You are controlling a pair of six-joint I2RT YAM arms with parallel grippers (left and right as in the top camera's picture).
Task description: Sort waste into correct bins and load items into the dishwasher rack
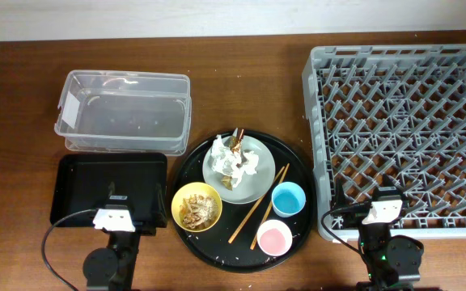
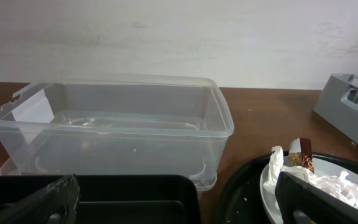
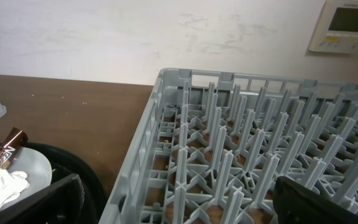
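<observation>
A pale grey-green plate [image 1: 249,184] on the round black tray [image 1: 298,166] holds crumpled white tissue [image 1: 235,162] and a brown-gold wrapper [image 1: 238,141]; tissue [image 2: 328,183] and wrapper [image 2: 303,157] also show in the left wrist view. A yellow bowl [image 1: 196,206] holds food scraps. A blue cup [image 1: 288,198], a pink cup [image 1: 274,237] and wooden chopsticks [image 1: 259,204] lie beside it. The clear tub [image 1: 125,111] and black rectangular tray [image 1: 108,187] sit left. The grey dishwasher rack [image 1: 403,129] sits right. My left gripper [image 2: 176,205] is open over the black tray. My right gripper [image 3: 179,205] is open over the rack's near-left corner.
The round black tray's rim [image 2: 241,186] lies just right of the left gripper. The rack's grey wall [image 3: 135,162] and pegs fill the right wrist view. Cables run from both wrists at the table's front edge. A white wall stands behind the table.
</observation>
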